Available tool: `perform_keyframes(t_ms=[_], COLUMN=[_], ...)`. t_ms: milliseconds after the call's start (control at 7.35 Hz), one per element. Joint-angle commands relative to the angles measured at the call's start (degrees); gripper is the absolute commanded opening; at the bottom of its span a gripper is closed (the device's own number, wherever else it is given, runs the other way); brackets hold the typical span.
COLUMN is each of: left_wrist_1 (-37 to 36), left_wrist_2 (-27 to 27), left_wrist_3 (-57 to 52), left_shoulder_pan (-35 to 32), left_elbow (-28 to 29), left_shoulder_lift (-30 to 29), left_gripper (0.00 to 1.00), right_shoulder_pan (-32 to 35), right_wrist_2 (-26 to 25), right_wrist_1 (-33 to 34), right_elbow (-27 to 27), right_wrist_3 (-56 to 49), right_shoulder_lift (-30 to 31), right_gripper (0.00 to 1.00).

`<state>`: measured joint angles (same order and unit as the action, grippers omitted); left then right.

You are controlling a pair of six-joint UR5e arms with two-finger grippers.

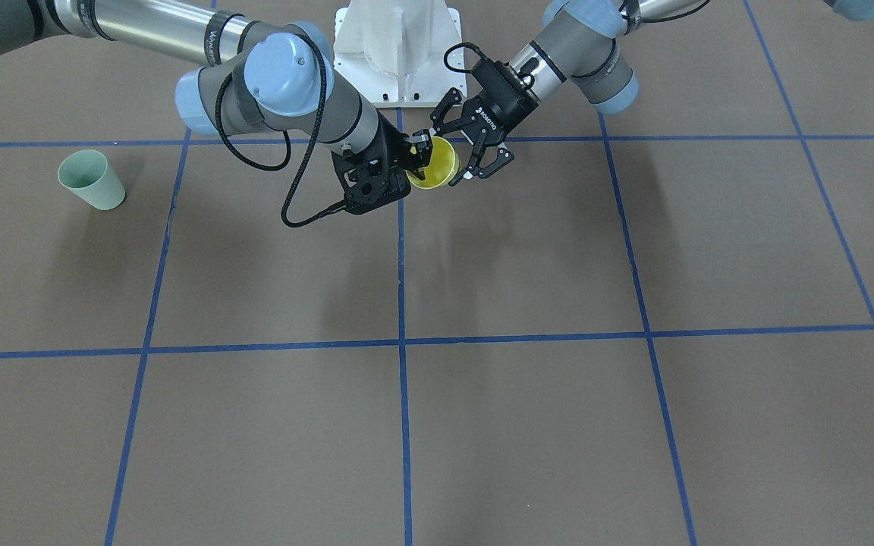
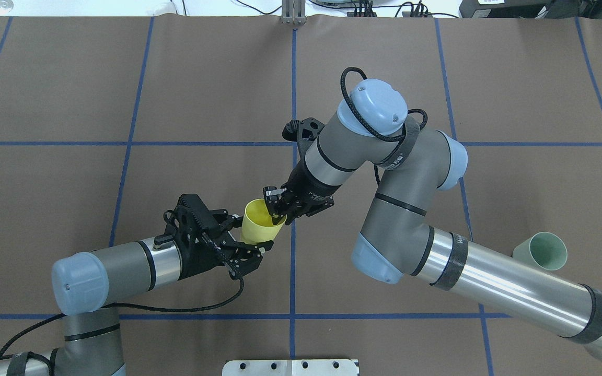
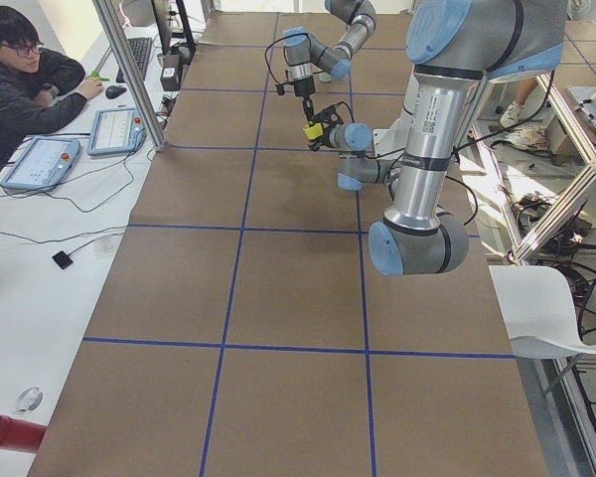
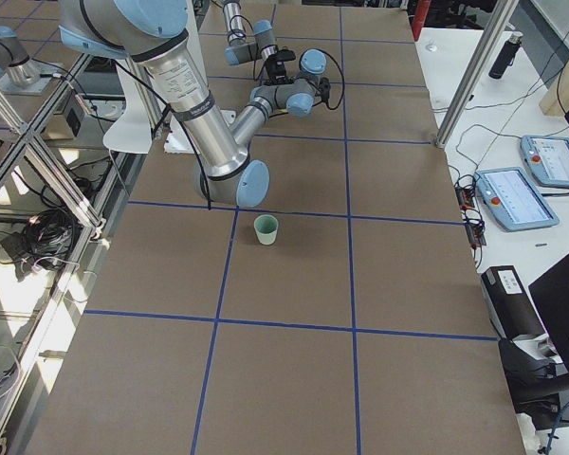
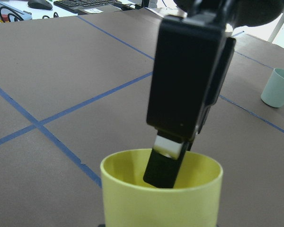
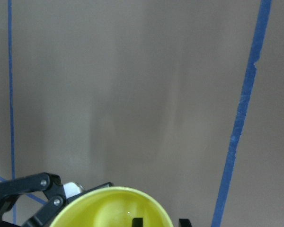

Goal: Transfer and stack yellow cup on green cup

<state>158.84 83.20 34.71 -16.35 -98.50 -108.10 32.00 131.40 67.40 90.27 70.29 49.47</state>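
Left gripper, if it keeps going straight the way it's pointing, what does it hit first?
The left gripper already has the yellow cup between its fingers; straight beyond it is the right gripper, closing on the cup's rim. Depth is hard to judge.
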Motion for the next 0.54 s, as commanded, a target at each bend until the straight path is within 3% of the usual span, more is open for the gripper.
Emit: perform_keyframes(t_ms=[0, 136, 408], left_wrist_1=[0.1, 0.1, 0.1], left_wrist_2=[-0.1, -0.1, 0.0], left_wrist_3=[0.0, 1.2, 1.8], left_shoulder_pan=[0.0, 0.0, 0.0], left_elbow=[-0.2, -0.2, -0.3], left_shoulder_lift=[0.0, 0.1, 0.1], left_gripper=[0.00, 0.00, 0.00], right_shoulder_pan=[0.0, -0.1, -0.2], right_wrist_2=[0.0, 0.0, -0.2], right_wrist_1=[0.0, -0.1, -0.3], right_elbow=[0.1, 0.1, 0.5], right_wrist_3=[0.0, 0.0, -0.1], right_shoulder_lift=[0.1, 0.0, -0.1], right_gripper=[0.24, 0.05, 0.00])
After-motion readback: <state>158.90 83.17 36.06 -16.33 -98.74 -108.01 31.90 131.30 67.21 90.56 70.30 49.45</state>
